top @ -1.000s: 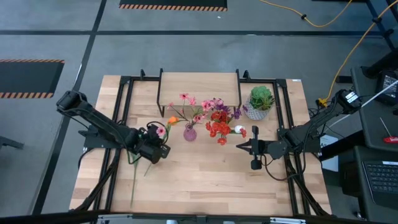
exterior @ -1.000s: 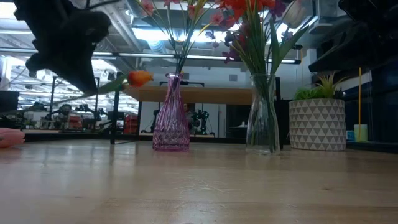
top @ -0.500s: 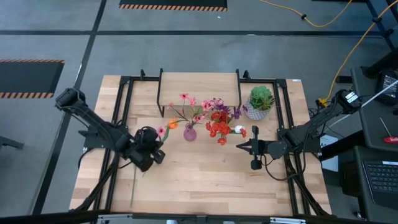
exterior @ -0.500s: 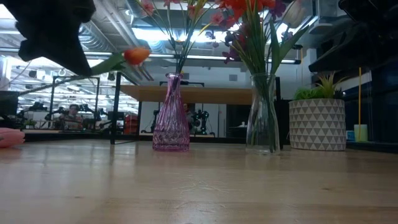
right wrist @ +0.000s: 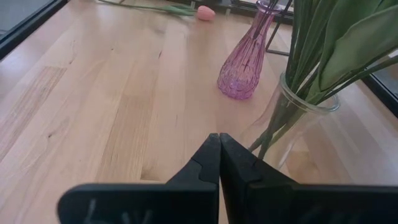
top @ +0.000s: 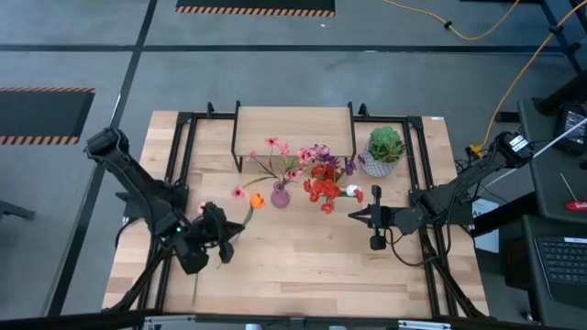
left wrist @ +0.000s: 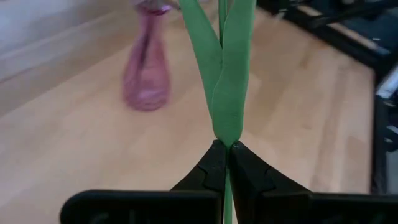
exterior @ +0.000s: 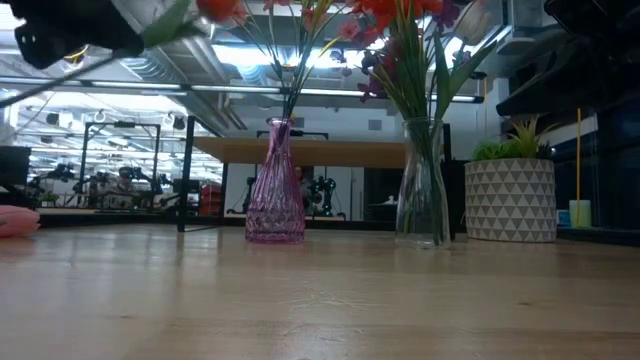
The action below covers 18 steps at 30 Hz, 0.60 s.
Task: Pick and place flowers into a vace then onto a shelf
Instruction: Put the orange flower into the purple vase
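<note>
Orange tulip (top: 256, 200) is pinched by its stem in my left gripper (top: 204, 246), lifted off the table; its long axis runs from the fingers up toward the purple vase (top: 280, 195), just beyond the bloom. Right gripper (top: 352, 216) waits clenched and empty, beside the clear vase (right wrist: 292, 124).

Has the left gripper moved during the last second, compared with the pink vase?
Yes. In the high view the left gripper, shut on the orange tulip, has drawn back from the pink vase toward the table's near edge.
</note>
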Motion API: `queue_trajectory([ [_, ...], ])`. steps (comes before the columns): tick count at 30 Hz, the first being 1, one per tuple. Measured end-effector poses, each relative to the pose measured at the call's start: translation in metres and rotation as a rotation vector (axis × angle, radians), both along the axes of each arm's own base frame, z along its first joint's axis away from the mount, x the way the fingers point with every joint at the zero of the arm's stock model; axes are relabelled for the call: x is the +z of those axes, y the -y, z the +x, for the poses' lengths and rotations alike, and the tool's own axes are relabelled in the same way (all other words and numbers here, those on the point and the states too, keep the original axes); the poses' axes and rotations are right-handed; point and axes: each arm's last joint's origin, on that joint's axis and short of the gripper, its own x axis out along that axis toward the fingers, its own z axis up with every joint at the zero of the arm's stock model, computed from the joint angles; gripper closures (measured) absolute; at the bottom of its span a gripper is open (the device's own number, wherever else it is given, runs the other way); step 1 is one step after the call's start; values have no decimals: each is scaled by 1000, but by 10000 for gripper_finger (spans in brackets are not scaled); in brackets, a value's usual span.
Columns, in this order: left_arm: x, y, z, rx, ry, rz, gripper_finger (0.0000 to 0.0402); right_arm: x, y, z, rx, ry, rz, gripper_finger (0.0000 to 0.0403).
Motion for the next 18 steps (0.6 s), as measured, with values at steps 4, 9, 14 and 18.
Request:
queue_trajectory([
  [4, 4, 8, 4, -51, 58, 66, 398, 0, 0, 0, 0, 0, 0, 399],
  [9, 8, 10, 10, -43, 113, 195, 398, 0, 0, 0, 0, 1, 0, 399],
  [14, 3, 6, 19, 4, 107, 263, 398, 0, 0, 0, 0, 1, 1, 399],
  [18, -6, 7, 31, -14, 69, 282, 398, 0, 0, 0, 0, 1, 0, 399],
])
